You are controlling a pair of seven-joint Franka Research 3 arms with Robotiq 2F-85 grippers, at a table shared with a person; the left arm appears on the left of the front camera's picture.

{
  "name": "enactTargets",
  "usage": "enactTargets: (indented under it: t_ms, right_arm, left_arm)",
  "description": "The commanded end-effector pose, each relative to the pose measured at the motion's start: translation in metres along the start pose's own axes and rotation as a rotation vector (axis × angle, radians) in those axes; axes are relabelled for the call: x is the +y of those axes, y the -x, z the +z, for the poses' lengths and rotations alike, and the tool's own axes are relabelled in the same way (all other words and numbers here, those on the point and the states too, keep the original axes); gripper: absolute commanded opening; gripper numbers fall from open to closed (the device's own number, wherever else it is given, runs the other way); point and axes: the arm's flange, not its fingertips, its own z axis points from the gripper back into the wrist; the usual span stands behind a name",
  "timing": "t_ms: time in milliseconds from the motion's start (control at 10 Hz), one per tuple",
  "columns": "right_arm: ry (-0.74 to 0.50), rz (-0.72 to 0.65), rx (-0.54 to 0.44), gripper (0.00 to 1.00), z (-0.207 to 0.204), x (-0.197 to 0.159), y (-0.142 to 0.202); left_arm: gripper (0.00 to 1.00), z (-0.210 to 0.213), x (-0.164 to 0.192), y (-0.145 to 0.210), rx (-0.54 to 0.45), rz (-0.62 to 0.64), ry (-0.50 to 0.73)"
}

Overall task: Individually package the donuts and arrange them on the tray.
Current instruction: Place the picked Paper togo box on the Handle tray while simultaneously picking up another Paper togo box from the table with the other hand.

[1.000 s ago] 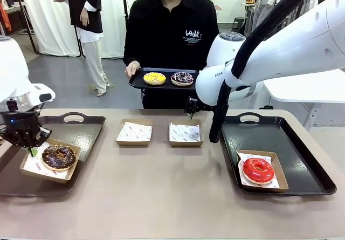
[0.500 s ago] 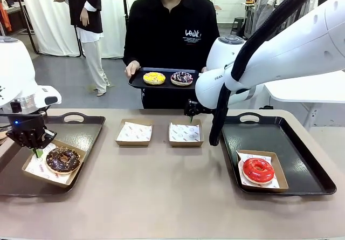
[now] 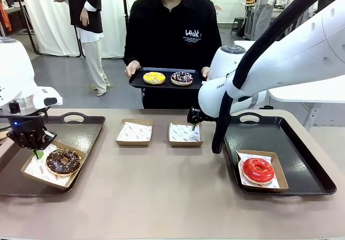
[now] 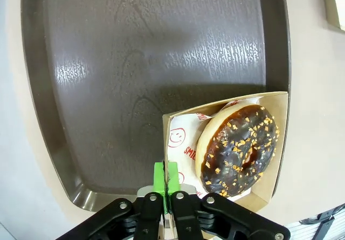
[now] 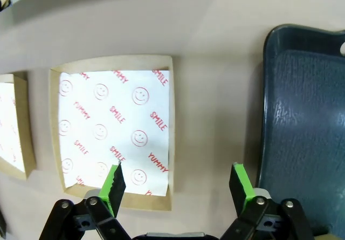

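— Tan surface (image 3: 161, 207), three trays, four donuts. Which step?

— Setting down the boxed one. Left fingers (image 4: 159, 176) are pinched tight on the rim of the donut box (image 4: 178, 137), with the chocolate donut (image 4: 240, 149) inside, over the left tray (image 4: 108, 62) at 9 o'clock. Can't tell if the box bottom is resting on it or just above.

— How to do it well?

— My read: keep the box level so the donut doesn't slide, and get it fully inside the tray rim, since one side sits very close to the rim now. Let go only once it lies flat. Tuck it toward a corner so there's room for more boxes.

— Other arm?

— Right fingers (image 5: 114, 185) are spread wide, holding nothing, and hover over the edge of an empty box (image 5: 116, 129) at 12 o'clock. A second empty box (image 3: 134, 132) sits just beside it at 11.

— Rest of the donuts?

— Red donut (image 3: 257, 170) is boxed on the right tray (image 3: 307, 143) at 3 o'clock. Yellow donut (image 3: 154, 78) and sprinkled donut (image 3: 181, 78) lie unboxed on a small tray (image 3: 137, 83) that the person holds past the far edge at 12.

— Surface, room?

— Middle and near side are bare. Behind are a grey floor, a white curtain at 11 o'clock and a dressed mannequin standing by it.
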Motion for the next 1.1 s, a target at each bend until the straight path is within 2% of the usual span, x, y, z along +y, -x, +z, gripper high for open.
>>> enactTargets:
  t_ms: [0,600,1000]
  right_arm:
    - [0.002,-0.036,-0.017,1.0,-0.01,0.005,0.003]
    - [0.012,-0.043,-0.008,1.0,-0.026,0.01,-0.004]
    - [0.019,-0.035,-0.018,1.0,-0.023,0.019,-0.006]
  left_arm:
    - [0.01,0.002,0.0,0.007,-0.008,-0.025,0.037]
    - [0.01,-0.001,-0.002,0.008,-0.004,-0.038,0.047]
    - [0.01,-0.003,-0.003,0.006,0.003,-0.03,0.042]
